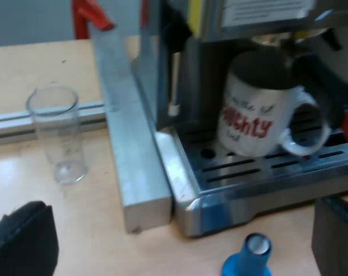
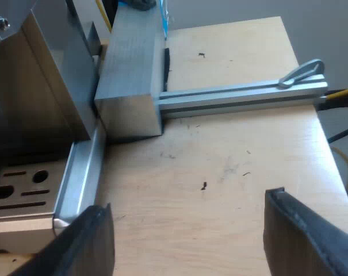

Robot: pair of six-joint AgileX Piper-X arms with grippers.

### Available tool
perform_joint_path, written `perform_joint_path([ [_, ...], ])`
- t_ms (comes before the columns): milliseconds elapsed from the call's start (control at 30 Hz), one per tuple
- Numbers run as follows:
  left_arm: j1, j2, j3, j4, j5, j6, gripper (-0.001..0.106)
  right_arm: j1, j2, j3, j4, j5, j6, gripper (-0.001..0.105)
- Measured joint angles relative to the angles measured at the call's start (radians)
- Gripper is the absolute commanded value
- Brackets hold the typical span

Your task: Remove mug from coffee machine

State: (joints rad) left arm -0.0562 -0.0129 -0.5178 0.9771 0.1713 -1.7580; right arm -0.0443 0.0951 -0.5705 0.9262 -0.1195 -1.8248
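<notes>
The measuring glass (image 1: 54, 135) stands upright on the surface (image 1: 93, 230), apart from the espresso machine (image 1: 199, 86). The mug (image 1: 257, 115) sits on its drip tray (image 1: 248, 172), rim lost in shadow. The blue tamper (image 1: 248, 260) is cut off. The left tool (image 1: 182, 230) gapes wide before the tray; the right tool (image 2: 191, 221), less widely spread, hovers beside the machine's corner.

Pale wooden tabletop (image 2: 231, 167), crossed by an aluminium rail (image 2: 237, 95) meeting a metal block (image 2: 130, 75); grey wall (image 1: 24, 20) beyond.
</notes>
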Motion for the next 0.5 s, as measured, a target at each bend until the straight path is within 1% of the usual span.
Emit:
perform_joint_path([
  [33, -0.029, 0.0, -0.019, 0.0, 0.009, 0.0, 0.09, 0.012, 0.009, -0.003, -0.003, 0.0, 0.0, 0.058],
  [100, -0.074, 0.0, -0.021, -0.039, 0.033, 0.0, 0.09, 0.055, 0.041, -0.019, -0.006, -0.004, -0.024, 0.058],
  [167, -0.095, 0.0, -0.021, -0.059, 0.039, 0.0, 0.09, 0.094, 0.064, -0.032, -0.003, -0.007, -0.045, 0.058],
  [233, -0.131, 0.0, -0.021, -0.095, 0.042, 0.0, 0.09, 0.178, 0.119, -0.052, -0.008, -0.006, -0.06, 0.058],
  [367, -0.206, 0.018, -0.021, -0.152, 0.044, 0.012, 0.09, 0.276, 0.169, -0.064, -0.011, -0.02, -0.068, 0.058],
  [467, -0.217, 0.024, -0.021, -0.159, 0.044, 0.018, 0.09, 0.323, 0.191, -0.065, -0.028, -0.027, -0.072, 0.058],
  [500, -0.243, 0.039, -0.021, -0.175, 0.044, 0.029, 0.09, 0.362, 0.211, -0.065, -0.061, -0.029, -0.072, 0.058],
])
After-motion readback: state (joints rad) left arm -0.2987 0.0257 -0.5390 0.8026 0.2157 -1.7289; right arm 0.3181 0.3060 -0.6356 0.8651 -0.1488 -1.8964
